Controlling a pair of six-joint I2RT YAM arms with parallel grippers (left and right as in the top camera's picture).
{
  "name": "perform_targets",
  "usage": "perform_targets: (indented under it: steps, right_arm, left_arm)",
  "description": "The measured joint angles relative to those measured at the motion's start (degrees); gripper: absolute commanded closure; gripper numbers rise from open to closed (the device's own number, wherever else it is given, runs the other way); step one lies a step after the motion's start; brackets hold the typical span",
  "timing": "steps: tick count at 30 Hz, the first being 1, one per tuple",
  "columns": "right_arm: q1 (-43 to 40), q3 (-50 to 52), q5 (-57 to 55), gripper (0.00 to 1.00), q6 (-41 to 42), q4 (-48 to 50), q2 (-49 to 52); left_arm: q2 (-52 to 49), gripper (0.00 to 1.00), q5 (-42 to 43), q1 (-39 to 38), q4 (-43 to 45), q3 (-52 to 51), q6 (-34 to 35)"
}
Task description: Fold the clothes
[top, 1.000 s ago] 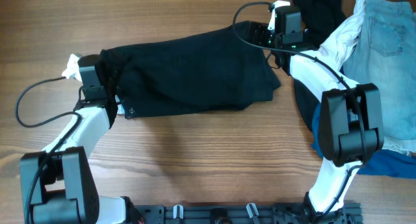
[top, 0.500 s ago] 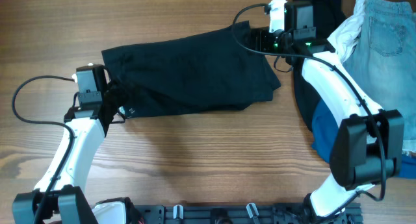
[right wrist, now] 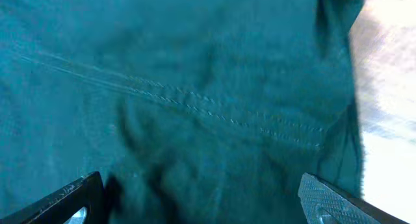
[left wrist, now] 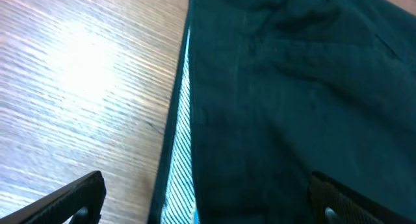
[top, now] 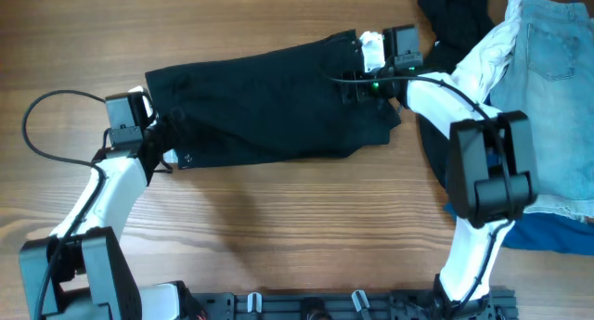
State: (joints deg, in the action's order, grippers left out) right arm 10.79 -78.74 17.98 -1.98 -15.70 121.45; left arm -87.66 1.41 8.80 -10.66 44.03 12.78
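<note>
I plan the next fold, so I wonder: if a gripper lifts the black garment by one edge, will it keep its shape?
Probably not: the black garment lies flat with soft wrinkles, so it should hang limp. It looks thin, likely light. Pushed, it would probably bunch up rather than slide whole.

Wood-grain bench (top: 278, 236): one black garment (top: 269, 102) spread flat across the middle, long axis running left to right, its right end slightly higher in the overhead view. At the garment's lower-left edge a thin pale strip (left wrist: 179, 152) shows between cloth and wood. Right end of bench: overlapping heap of a second black piece (top: 455, 6), a white piece (top: 489, 51), a light-denim piece (top: 557, 88) and a bright-blue piece (top: 548, 233) at the near edge.
</note>
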Motion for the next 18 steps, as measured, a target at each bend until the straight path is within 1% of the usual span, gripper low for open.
perform_targets:
  steps: [6,10,12,16,17,18]
  right_arm:
    - [-0.02,-0.07,0.07,0.03,-0.50,0.70,0.33]
    - [-0.02,-0.07,0.07,0.03,-0.44,0.81,0.37]
    - [-0.02,-0.07,0.07,0.01,-0.26,0.90,0.37]
    - [0.00,-0.07,0.15,0.00,-0.11,0.98,0.37]
    - [0.00,-0.07,0.20,0.00,-0.04,1.05,0.37]
    - [0.00,-0.07,0.22,0.00,-0.02,1.14,0.37]
  left_arm:
    - [-0.31,0.04,-0.02,0.22,1.75,0.00,-4.72]
    - [-1.75,0.03,0.00,0.22,3.26,0.00,-7.21]
    - [-2.47,0.03,0.00,0.22,3.67,0.00,-7.82]
    - [-7.28,0.03,0.00,0.22,6.21,0.00,-8.46]
    - [-8.31,0.04,-0.02,0.22,6.64,0.00,-8.57]
    - [-9.53,0.06,0.00,0.22,7.26,0.00,-8.68]
